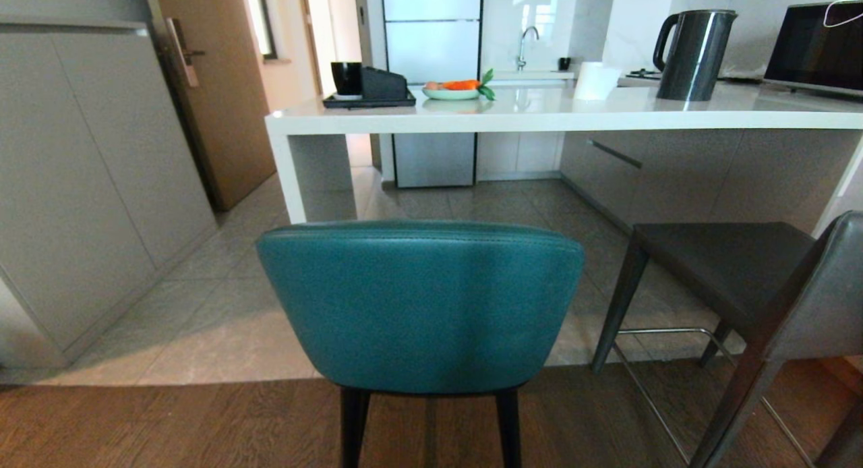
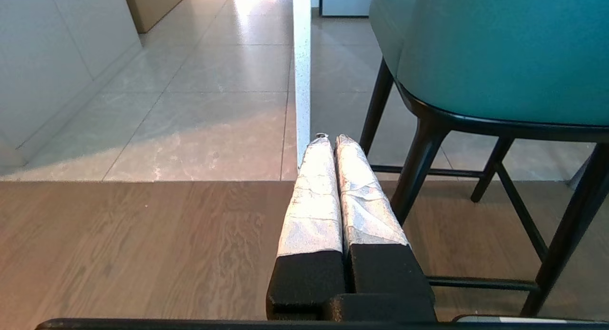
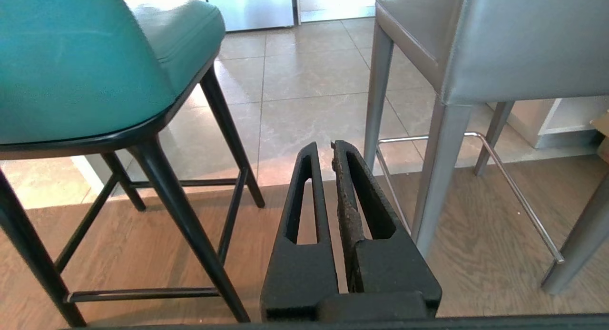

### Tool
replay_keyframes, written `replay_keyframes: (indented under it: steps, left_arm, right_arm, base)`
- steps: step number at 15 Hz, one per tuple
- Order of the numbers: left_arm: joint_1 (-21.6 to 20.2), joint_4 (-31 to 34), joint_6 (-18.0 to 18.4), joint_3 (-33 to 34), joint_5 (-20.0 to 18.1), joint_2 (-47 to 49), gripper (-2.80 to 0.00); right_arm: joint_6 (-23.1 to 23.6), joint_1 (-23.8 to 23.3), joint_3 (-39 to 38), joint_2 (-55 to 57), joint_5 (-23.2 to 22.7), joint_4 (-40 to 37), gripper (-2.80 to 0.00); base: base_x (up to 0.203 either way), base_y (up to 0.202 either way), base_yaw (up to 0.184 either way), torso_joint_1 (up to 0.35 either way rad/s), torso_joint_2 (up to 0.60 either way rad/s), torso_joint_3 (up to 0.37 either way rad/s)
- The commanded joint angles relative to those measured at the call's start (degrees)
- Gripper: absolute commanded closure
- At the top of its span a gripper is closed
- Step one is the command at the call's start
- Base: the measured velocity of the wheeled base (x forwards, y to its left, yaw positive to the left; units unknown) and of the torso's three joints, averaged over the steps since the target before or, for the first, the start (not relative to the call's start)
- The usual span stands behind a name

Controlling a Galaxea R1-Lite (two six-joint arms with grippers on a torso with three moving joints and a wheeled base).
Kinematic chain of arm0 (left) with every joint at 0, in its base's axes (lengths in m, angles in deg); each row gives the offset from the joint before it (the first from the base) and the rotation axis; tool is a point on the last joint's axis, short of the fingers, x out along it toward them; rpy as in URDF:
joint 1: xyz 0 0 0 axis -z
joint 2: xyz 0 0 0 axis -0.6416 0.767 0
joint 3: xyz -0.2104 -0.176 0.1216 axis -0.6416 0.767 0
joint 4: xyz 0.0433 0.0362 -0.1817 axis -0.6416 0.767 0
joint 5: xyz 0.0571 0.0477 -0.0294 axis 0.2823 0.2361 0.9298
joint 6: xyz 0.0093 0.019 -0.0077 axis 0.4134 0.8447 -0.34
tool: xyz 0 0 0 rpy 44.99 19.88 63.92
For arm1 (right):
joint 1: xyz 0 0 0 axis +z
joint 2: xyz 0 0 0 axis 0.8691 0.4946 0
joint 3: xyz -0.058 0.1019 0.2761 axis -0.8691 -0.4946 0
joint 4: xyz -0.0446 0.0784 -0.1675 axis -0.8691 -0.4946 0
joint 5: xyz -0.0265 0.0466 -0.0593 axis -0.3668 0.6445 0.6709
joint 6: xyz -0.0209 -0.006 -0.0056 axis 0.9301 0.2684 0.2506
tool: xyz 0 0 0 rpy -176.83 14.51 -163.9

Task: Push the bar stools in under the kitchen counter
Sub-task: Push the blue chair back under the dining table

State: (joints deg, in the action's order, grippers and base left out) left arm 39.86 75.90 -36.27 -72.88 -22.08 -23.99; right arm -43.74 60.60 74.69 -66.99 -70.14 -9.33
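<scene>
The teal bar stool (image 1: 421, 306) stands right in front of me, its curved backrest towards me, a short way out from the kitchen counter (image 1: 559, 114). To its right stands the dark grey bar stool (image 1: 728, 266), seat partly out from the slab, its boxy back at the frame's edge. Neither gripper shows in the head view. My left gripper (image 2: 329, 139), fingers wrapped in silvery tape, is shut and empty, low over the wood floor beside the teal stool's legs (image 2: 418, 163). My right gripper (image 3: 324, 147) is shut and empty, between the teal stool (image 3: 81, 63) and the grey stool (image 3: 523, 44).
On the counter stand a black kettle (image 1: 694, 53), a dark screen (image 1: 819, 46), a paper roll (image 1: 597, 80), a bowl of carrots (image 1: 453, 90) and a black tray with a cup (image 1: 367, 90). Grey cabinets (image 1: 87, 185) line the left. Wood floor meets tile (image 1: 202, 377).
</scene>
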Motion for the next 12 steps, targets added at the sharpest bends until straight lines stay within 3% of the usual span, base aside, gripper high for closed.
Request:
replay_keyframes:
  steps: [1,12]
  left_arm:
    - [0.0,0.0,0.0,0.0,0.0,0.1,0.0]
    - [0.0,0.0,0.0,0.0,0.0,0.1,0.0]
  right_arm:
    - [0.0,0.0,-0.2,0.1,0.0,0.0,0.0]
    - [0.2,-0.1,-0.2,0.1,-0.1,0.1,0.0]
  base:
    - [0.0,0.0,0.0,0.0,0.0,0.0]
    - [0.0,0.0,0.0,0.0,0.0,0.0]
